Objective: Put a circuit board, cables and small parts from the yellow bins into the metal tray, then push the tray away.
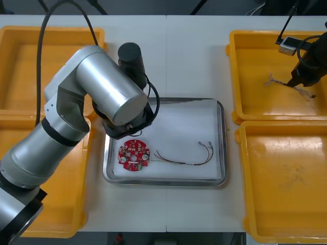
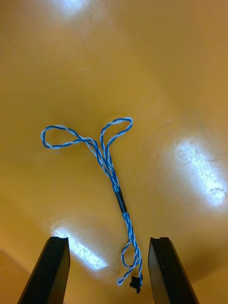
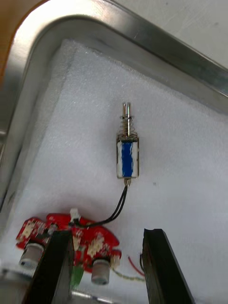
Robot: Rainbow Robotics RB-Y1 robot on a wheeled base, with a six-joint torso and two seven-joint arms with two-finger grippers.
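Right gripper (image 2: pixel 109 242) wide open, empty, twisted blue and white cable (image 2: pixel 102 156) end between its fingers (image 2: pixel 52 270), arm in upper-right yellow bin (image 1: pixel 255 61), left gripper (image 3: pixel 107 233) open, empty, above small metal part (image 3: pixel 127 154) and red circuit board (image 1: pixel 134 155) in metal tray (image 1: pixel 220 143).

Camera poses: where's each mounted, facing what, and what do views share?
Front: above the arms, facing steeply down at the table; left arm over the tray, right arm over a bin.
Left wrist: on the left arm, facing a tray corner, a small metal part and the board; left gripper open.
Right wrist: on the right arm, facing the bin floor and a twisted cable; right gripper open.
Shared: front and left wrist show tray and board; front and right wrist, bin and cable.
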